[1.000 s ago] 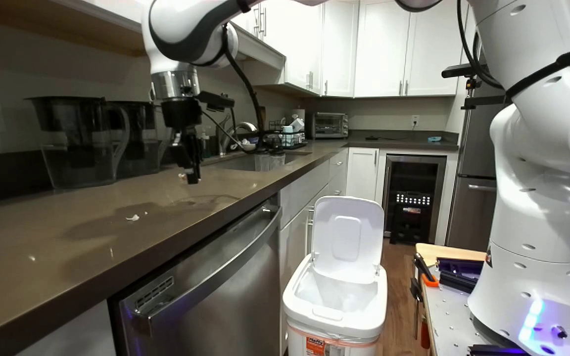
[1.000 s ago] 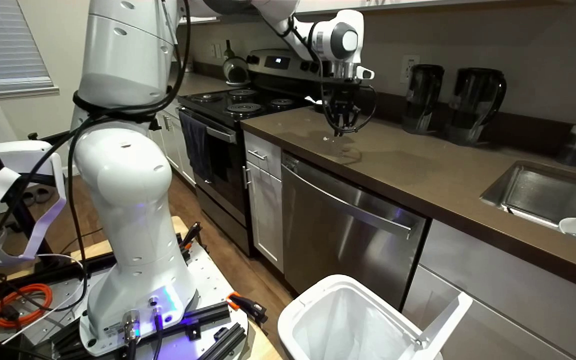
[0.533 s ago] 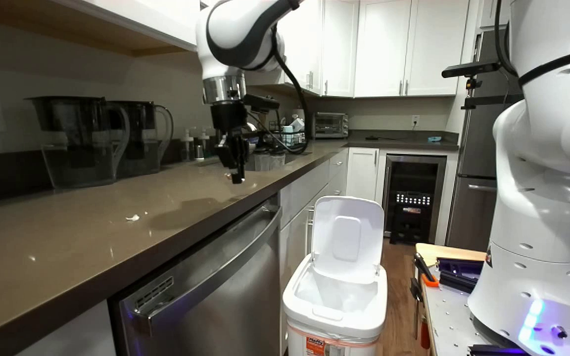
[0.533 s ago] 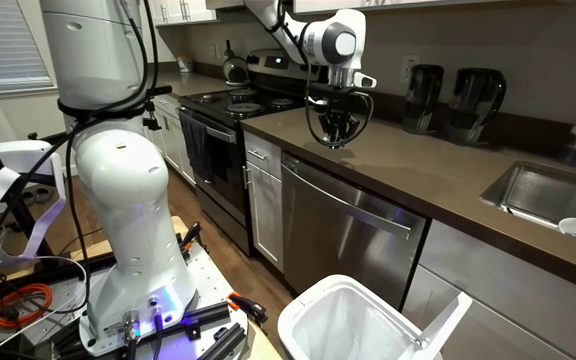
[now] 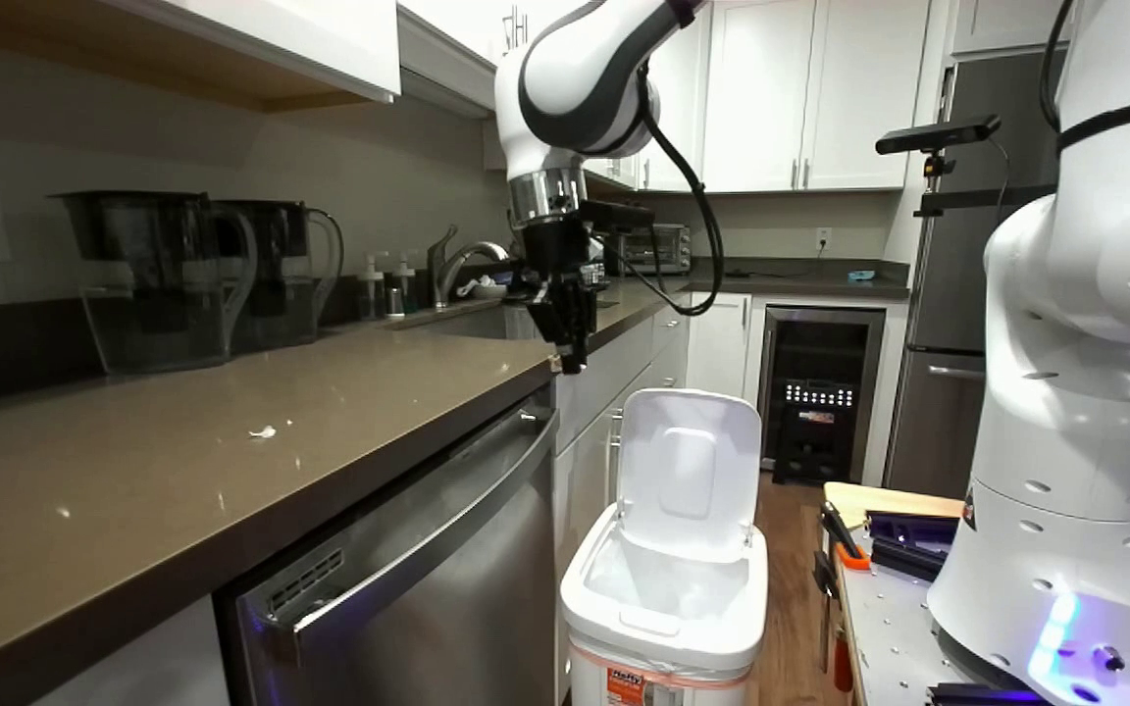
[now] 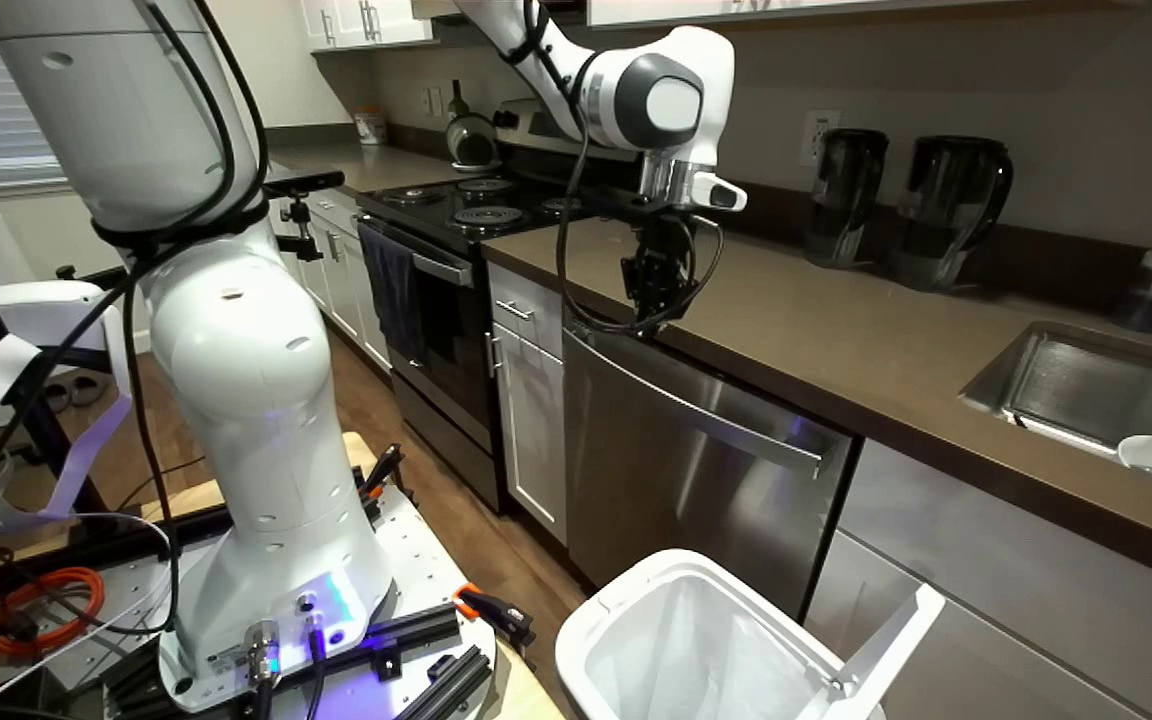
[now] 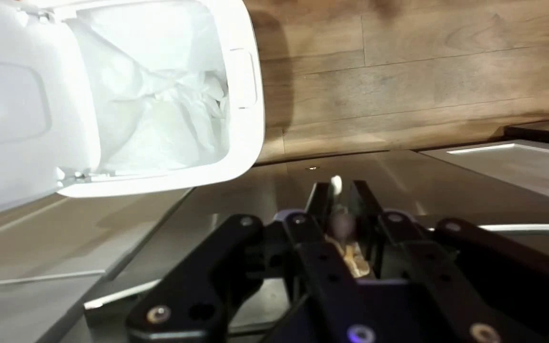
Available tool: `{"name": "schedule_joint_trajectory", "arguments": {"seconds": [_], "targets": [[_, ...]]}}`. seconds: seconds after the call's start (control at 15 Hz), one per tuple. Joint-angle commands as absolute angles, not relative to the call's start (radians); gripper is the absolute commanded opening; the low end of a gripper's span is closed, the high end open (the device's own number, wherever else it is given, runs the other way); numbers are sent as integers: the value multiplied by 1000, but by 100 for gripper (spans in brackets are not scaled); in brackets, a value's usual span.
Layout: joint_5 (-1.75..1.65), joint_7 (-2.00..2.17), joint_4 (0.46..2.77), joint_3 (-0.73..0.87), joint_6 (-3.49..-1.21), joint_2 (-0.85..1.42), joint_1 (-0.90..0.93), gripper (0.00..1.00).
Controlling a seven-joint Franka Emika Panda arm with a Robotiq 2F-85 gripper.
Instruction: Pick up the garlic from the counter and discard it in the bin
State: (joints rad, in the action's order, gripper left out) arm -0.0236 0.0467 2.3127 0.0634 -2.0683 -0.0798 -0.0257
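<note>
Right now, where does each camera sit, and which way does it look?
Wrist view: sits behind the claw, looking down toward the bin; only the claw shows, gripping garlic.
An exterior view: sits beside the counter, looking along it toward a toaster oven; arm, base and claw show.
An exterior view: sits on the sink side, looking over the bin toward the stove; arm, base and claw show.
Both exterior views share the claw, bin, dishwasher and pitchers, from different sides.

Place: kitchen, from where I stand
Cooking: black stove (image 6: 451,330) with coil burners (image 6: 488,216); toaster oven (image 5: 673,249)
Washing: steel sink (image 6: 1086,388), arched faucet (image 5: 482,250), dishwasher (image 6: 676,460)
Worktop: brown counter (image 5: 182,461)
Storage: white cabinets (image 5: 756,93)
</note>
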Motion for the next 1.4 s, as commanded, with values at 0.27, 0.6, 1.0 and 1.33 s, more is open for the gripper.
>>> {"name": "schedule_joint_trajectory", "arguments": {"seconds": [0.27,0.6,1.0,1.33], "targets": [[15,113,2446,117,-2092,-180,-99,8],[36,124,2464,154,-2093,-183,-138,8],[31,186,2481,176,-2081,-190,-172,8],[19,238,2477,180,-2067,-185,-187,8]]}}
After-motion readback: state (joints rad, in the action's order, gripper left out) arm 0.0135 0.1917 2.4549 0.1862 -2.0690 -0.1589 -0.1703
